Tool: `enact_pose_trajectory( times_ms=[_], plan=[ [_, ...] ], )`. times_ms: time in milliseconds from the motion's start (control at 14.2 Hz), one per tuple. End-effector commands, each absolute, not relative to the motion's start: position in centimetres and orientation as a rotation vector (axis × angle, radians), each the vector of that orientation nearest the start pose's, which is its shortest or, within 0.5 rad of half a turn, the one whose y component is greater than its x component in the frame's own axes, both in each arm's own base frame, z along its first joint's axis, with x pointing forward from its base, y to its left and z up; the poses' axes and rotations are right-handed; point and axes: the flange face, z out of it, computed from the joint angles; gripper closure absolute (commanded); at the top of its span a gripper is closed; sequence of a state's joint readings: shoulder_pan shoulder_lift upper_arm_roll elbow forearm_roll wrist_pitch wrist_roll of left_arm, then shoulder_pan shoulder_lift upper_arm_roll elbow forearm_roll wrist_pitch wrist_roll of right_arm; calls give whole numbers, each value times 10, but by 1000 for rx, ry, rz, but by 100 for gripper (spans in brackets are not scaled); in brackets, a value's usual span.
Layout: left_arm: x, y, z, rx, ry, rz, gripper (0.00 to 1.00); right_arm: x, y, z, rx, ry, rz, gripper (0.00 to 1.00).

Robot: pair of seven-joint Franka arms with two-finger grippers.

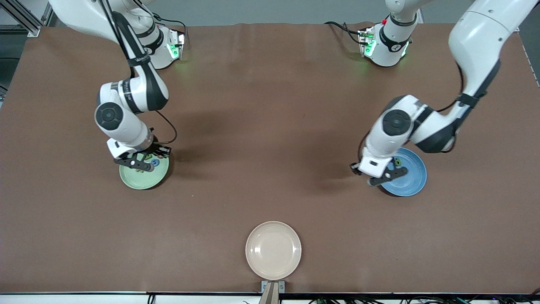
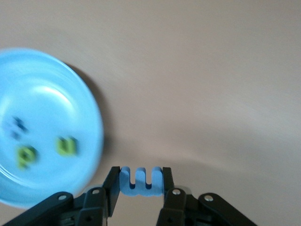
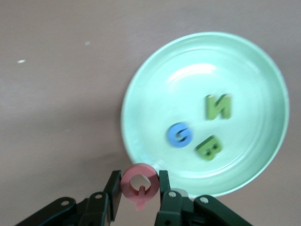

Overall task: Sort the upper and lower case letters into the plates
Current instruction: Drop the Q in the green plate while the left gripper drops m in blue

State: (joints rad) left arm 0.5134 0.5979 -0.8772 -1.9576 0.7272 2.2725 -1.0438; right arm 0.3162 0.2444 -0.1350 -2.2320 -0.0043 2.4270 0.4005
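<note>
Right gripper (image 3: 138,188) gripped a pink Q (image 3: 139,184) over the green plate's (image 3: 244,56) rim, its bowl lying just ahead. Left gripper (image 2: 140,186) likewise pinched a blue letter (image 2: 141,182) beside the blue plate (image 2: 47,80), short of its rim.

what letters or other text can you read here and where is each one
"N": green letter lying in the pale green plate.
"G": blue letter in the same plate.
"B": green letter in the same plate.
"Q": pink letter held in the right gripper.
Blue letter in the left gripper: shape unclear.
Letters in the blue plate: too blurred.
No labels or brands readable.
</note>
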Motion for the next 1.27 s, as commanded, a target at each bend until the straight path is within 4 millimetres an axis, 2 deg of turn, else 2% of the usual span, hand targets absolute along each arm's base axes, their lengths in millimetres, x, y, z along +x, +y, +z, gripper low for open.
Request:
enact_pose_trajectory(
  times_ms=[0, 212, 353, 494, 777, 918, 989, 1059, 1130, 1200],
  plan=[
    [593, -132, 257, -3043, -298, -92, 83, 509, 80, 245, -3164, 257, -22, 100],
    [610, -88, 240, -3032, -123, -88, 83, 498, 55, 229, -3159, 225, -72, 100],
    [618, -73, 226, -3023, -38, -82, 82, 494, 43, 223, -3159, 220, -75, 100],
    [621, -59, 218, -2994, 128, -75, 82, 491, 44, 217, -3162, 217, -59, 100],
    [617, -56, 199, -3012, 144, -29, 82, 487, 49, 210, -3168, 200, -21, 98],
    [617, -57, 196, -3018, 145, -25, 80, 487, 55, 210, -3167, 188, -18, 98],
    [617, -57, 197, -3017, 152, -27, 71, 486, 56, 210, -3168, 186, -16, 96],
    [617, -57, 197, -3016, 154, -28, 45, 486, 56, 210, -3168, 186, -16, 88],
    [618, -55, 200, -3014, 151, -34, 16, 485, 56, 209, -3169, 186, -4, 52],
    [619, -54, 203, -3010, 155, -39, 0, 486, 57, 209, -3170, 184, -2, 1]
  ],
)
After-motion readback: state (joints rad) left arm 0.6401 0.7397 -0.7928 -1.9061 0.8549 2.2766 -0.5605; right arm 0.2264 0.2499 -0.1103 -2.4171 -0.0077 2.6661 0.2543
